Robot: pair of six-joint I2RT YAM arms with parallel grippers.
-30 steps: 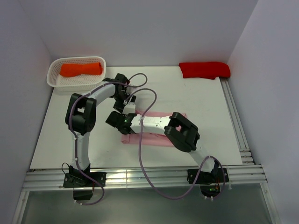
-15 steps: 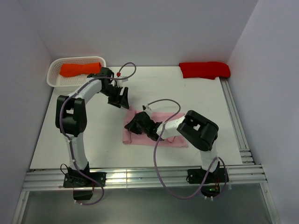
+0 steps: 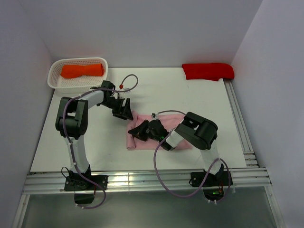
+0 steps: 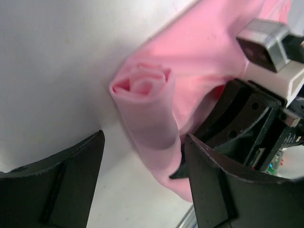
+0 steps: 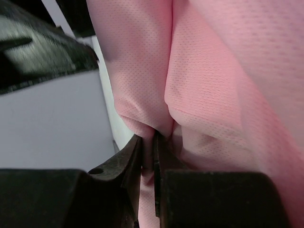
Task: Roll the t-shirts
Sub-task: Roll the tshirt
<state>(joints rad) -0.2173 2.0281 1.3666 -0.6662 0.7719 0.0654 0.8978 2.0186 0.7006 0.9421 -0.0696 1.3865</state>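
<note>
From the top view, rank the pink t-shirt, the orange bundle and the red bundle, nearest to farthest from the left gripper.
Measured from the left gripper:
1. pink t-shirt, right beside it, mid-table.
2. orange bundle, in the basket at the far left corner.
3. red bundle, at the far right corner.

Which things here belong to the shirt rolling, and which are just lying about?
In the job:
- pink t-shirt, partly rolled
- right gripper, pinching a fold of it
- left gripper, open around the rolled end

Lying about:
- orange t-shirt bundle
- red t-shirt bundle
- white basket, holding the orange bundle
</note>
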